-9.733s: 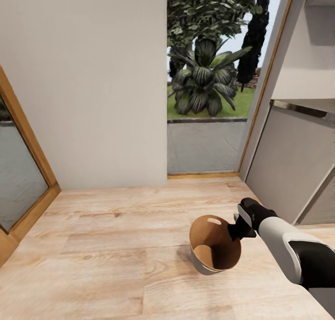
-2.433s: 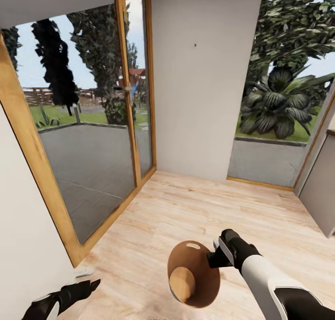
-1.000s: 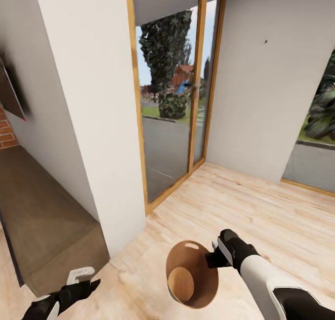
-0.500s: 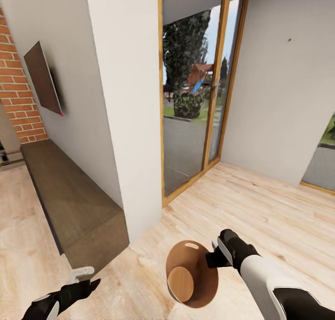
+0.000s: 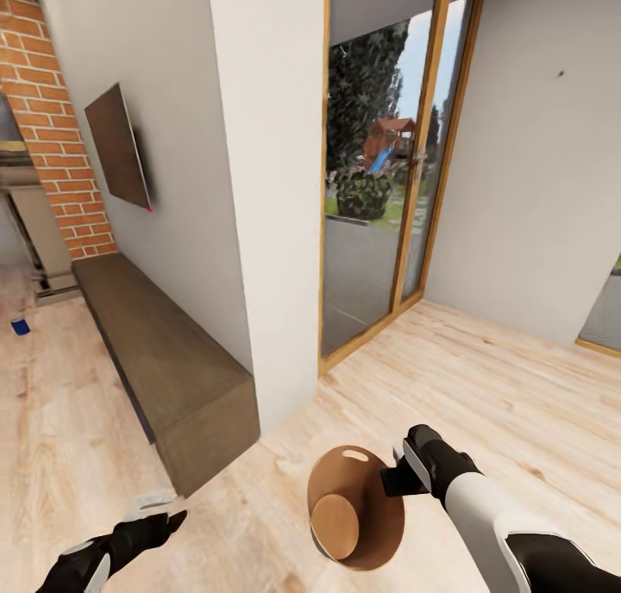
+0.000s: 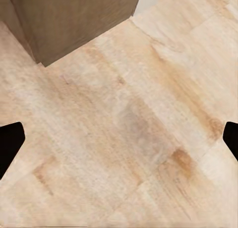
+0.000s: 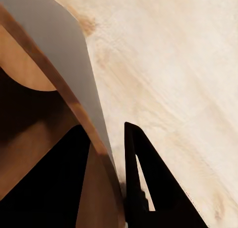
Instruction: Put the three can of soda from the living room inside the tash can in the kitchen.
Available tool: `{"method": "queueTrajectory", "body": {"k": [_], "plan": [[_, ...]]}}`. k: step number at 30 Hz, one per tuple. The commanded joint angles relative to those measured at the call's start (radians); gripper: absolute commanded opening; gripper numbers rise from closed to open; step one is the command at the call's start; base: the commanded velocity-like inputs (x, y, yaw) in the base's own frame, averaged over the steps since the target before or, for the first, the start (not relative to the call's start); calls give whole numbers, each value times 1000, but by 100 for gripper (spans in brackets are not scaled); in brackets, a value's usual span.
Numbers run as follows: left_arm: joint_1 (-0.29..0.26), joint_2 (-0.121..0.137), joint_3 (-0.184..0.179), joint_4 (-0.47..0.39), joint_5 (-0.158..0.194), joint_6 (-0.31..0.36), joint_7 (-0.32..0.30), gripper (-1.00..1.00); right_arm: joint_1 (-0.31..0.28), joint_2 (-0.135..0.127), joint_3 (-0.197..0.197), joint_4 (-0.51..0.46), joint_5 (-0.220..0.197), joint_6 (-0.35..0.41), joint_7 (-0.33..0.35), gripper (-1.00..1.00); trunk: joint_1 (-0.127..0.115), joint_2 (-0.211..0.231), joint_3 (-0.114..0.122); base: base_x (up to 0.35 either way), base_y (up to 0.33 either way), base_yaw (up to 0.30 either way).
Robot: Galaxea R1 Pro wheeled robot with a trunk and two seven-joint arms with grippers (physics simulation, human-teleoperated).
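Beside the long dark cabinet (image 5: 164,360), the right gripper (image 5: 398,478) pinches the empty tash can (image 5: 355,507) by its rim, left gripper (image 5: 159,517) spread open and empty, all cans yet uncollected, one blue can (image 5: 19,326) far off.

My left gripper (image 5: 159,514) runs off the near edge at the forearm, and a tiny blue thing (image 5: 20,326) on the far-left floor is too small to name.

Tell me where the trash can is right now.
In the head view, the trash can hangs low at centre, its rim pinched by the right end effector, above the wood floor beside the long dark cabinet.
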Motion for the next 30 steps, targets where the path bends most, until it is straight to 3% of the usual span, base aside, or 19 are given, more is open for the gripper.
{"method": "queueTrajectory", "body": {"k": [1, 18, 30], "plan": [[0, 0, 0, -4, 0, 0, 0, 100, 0, 0, -4, 0, -22, 1, 1, -100, 0, 0, 0, -280, 144, 235], [0, 0, -1, -20, -1, 1, 0, 100, 0, 7, -4, 0, -22, 1, 1, -100, 0, 0, 0, -283, 148, 241], [0, 0, 1, -20, -1, 3, 0, 100, 0, 7, -4, 0, -22, 1, 1, -100, 0, 0, -1, -102, 20, 45]]}}
